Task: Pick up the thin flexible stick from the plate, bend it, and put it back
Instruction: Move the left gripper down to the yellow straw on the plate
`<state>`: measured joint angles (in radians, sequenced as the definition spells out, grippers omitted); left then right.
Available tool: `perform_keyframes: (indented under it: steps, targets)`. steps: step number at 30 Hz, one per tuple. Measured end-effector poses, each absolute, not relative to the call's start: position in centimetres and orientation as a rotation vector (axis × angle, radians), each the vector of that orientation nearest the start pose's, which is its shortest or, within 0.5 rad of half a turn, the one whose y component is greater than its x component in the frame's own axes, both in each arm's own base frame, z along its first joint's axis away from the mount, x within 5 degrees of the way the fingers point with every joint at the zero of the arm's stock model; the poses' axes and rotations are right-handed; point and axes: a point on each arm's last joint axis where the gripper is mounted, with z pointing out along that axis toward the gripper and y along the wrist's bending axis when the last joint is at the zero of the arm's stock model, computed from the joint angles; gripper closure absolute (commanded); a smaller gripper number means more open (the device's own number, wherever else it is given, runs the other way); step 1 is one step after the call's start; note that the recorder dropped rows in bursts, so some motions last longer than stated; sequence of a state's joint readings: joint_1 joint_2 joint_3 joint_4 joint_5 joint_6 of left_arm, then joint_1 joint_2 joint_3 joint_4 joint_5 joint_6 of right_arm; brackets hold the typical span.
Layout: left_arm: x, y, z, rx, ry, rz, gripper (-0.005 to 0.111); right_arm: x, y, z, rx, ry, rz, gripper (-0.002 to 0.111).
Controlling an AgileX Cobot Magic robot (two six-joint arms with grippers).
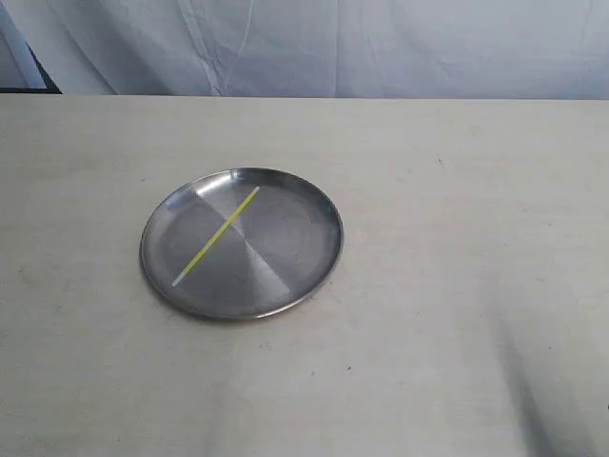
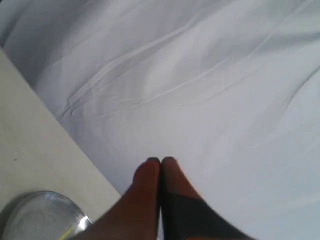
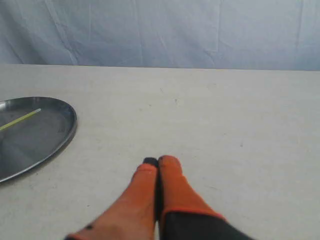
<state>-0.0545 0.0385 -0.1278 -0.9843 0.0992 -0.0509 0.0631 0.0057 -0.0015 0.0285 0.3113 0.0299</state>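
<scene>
Indoors, table (image 1: 457,190): cream, creased sheet (image 1: 381,48) at twelve o'clock.
plate (image 1: 285,257): stick (image 1: 217,235) inside (straight).
left gripper (image 2: 160,161), right gripper (image 3: 157,161): both pinched closed.

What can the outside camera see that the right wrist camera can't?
Only the exterior view shows the whole plate with the full thin flexible stick lying straight across it. Only the right wrist view shows the right gripper, orange fingers pressed together. Both show part of the plate, the stick, the pale table and the cloth behind.
</scene>
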Motion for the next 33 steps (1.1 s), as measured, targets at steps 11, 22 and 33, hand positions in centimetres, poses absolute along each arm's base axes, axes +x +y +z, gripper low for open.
perform_keyframes:
  steps: [11, 22, 33]
  targets:
    - [16.8, -4.0, 33.8, -0.020, 2.194, -0.552, 0.107, 5.4, 0.4, 18.5, -0.012, 1.800, 0.094, 0.109]
    - [30.6, -7.7, 28.7, 0.284, 2.597, -0.458, 0.103, 5.4, 0.4, 18.5, -0.012, 1.800, 0.094, 0.109]
    - [32.2, -14.9, 19.9, 0.790, 2.770, -0.416, 0.060, 5.4, 0.4, 18.5, -0.012, 1.800, 0.094, 0.109]
